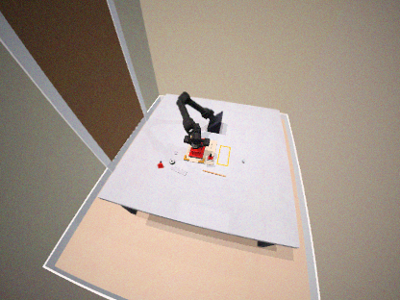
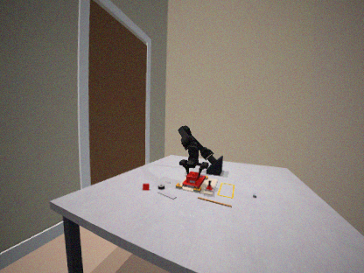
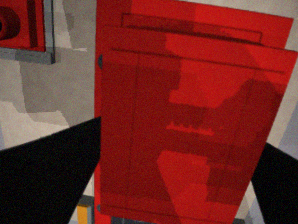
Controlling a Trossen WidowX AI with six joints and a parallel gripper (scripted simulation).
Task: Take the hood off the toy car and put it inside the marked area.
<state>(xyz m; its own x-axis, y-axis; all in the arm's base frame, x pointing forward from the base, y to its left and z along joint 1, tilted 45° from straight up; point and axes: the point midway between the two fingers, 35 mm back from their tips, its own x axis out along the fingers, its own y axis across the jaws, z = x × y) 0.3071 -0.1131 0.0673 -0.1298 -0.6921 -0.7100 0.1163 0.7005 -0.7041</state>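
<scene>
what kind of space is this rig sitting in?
Probably a bare indoor room used as a test cell: plain walls, a brown door, and one grey table carrying the arm, whose gripper clamps the toy car's red hood.
</scene>
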